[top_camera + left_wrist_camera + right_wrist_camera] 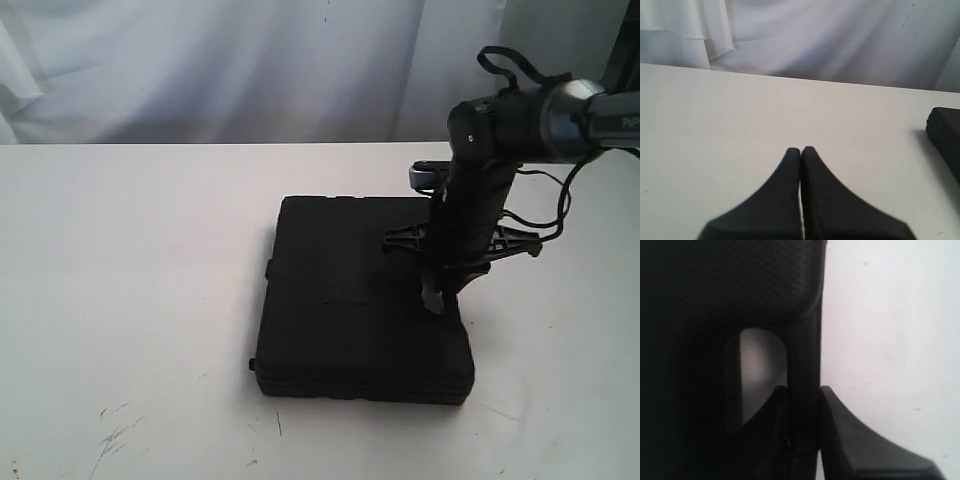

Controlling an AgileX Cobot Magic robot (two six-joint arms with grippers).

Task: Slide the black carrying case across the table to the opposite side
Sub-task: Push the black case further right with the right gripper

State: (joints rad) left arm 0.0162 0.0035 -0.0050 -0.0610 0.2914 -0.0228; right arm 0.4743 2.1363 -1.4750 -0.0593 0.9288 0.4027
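Observation:
The black carrying case (pixel 355 300) lies flat on the white table (pixel 130 250), a little right of the middle. My right gripper (pixel 436 298) comes down from above onto the case's right edge. In the right wrist view, one finger (pixel 771 415) stands in the handle opening. The other finger (pixel 845 432) is outside, so my right gripper (pixel 802 390) is shut on the case's handle bar (pixel 804 355). My left gripper (pixel 801 149) is shut and empty over bare table (pixel 715 110), with a corner of the case (pixel 945 132) off to one side. The left arm is out of the exterior view.
A white curtain (pixel 250 60) hangs behind the table's far edge. Dark scratches (pixel 115 430) mark the tabletop at the front left. The right arm's cable (pixel 545 215) loops beside the case's right side. Bare tabletop stretches left of the case.

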